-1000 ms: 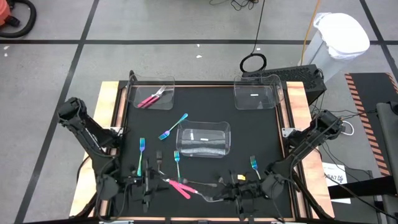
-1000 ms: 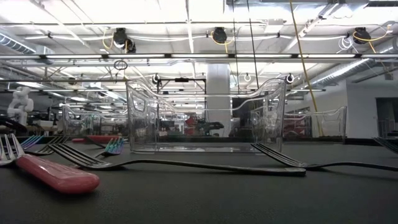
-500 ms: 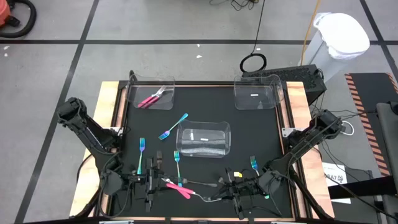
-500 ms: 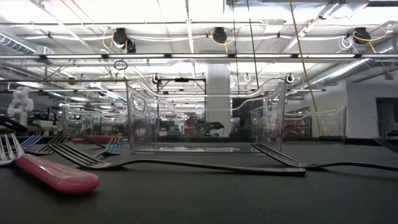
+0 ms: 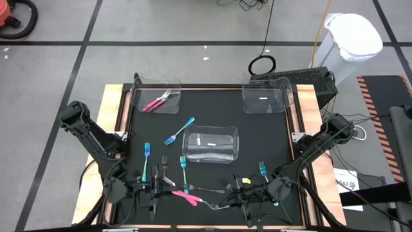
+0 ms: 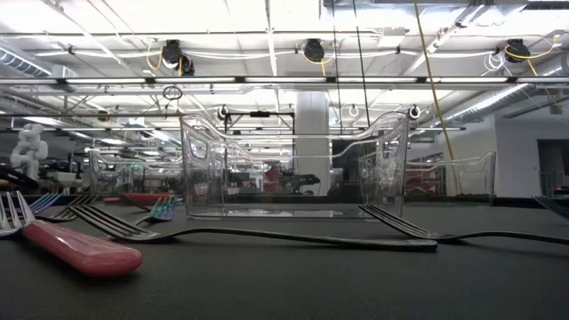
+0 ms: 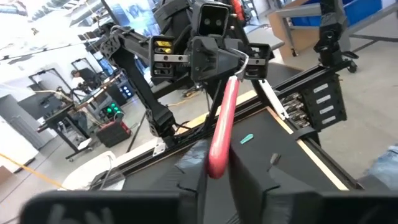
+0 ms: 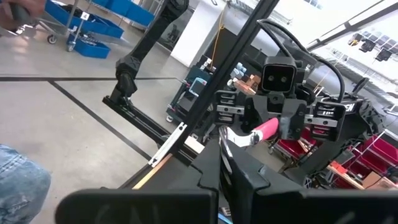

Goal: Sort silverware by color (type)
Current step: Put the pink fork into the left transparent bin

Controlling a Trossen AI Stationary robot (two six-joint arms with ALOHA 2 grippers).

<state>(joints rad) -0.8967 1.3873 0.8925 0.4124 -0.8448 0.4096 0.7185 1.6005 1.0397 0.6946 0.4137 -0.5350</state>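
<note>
We see a black table mat (image 5: 257, 138) with clear bins (image 5: 210, 144), grey floor around. At its near edge the left gripper (image 7: 214, 177) clamps a pink-handled fork (image 7: 222, 127); the right gripper (image 8: 225, 163) stays closed on that fork's silver head.

Three clear bins (image 5: 226, 138) — four blue-teal forks (image 5: 146, 161)
</note>
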